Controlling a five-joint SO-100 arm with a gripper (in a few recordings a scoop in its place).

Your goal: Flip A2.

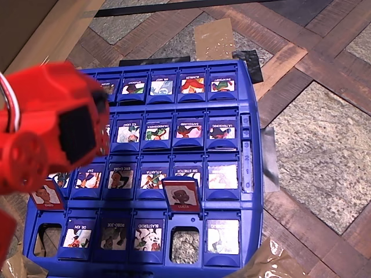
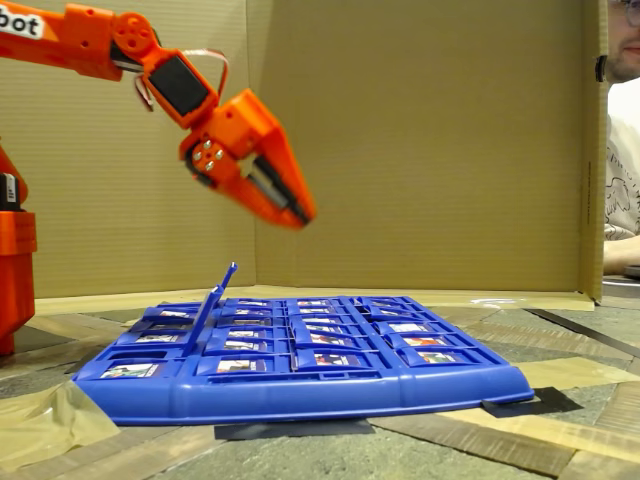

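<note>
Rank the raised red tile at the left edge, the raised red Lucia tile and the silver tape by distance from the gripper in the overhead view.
From the gripper:
1. Left red tile, just below it at the board's left edge.
2. Lucia tile, mid-board, to the right.
3. Silver tape, beyond the board's right edge.

Game board point(image 1: 252, 191): blue. Raised tiles point(image 1: 181, 194): red-framed. ROBO-JOE tile point(image 1: 114, 236): blue-framed cartoon. Arm point(image 2: 90, 35): orange. Backdrop point(image 2: 440, 140): brown cardboard.

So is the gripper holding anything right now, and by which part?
Nothing is held. The gripper hangs in the air above the blue game board, fingers together and touching no tile.
</note>
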